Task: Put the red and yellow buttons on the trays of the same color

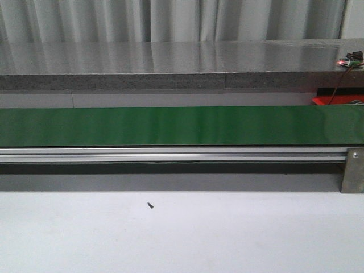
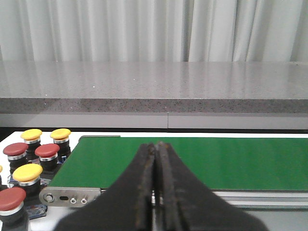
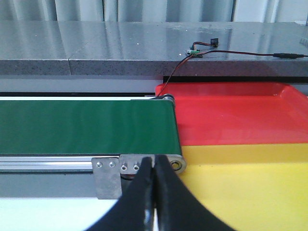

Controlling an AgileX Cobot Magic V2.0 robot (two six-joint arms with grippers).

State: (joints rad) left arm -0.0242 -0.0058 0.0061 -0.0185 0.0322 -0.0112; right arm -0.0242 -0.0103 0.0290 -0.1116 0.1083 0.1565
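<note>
Green belt (image 1: pixel 170 126) runs bare across the front view, on an aluminium rail (image 1: pixel 170 153); a small dark speck (image 1: pixel 150 205) lies on the white table (image 1: pixel 182 239) in front of it.

Left gripper (image 2: pixel 156 147): jaws pressed together, nothing between them. The tips point over the belt's near edge. The buttons stand well off to one side of the jaws, past the belt's end, in a cluster: red buttons (image 2: pixel 47 150) and yellow buttons (image 2: pixel 28 172) mixed, upright on dark bases.

Right gripper (image 3: pixel 154 161): jaws pressed together, holding nothing. The tips sit over the belt's end roller bracket (image 3: pixel 108 177). The yellow tray (image 3: pixel 250 187) lies just beside the jaws; the red tray (image 3: pixel 231 113) lies beyond it, farther from the jaws, touching it edge to edge. Neither tray shows a button.
</note>
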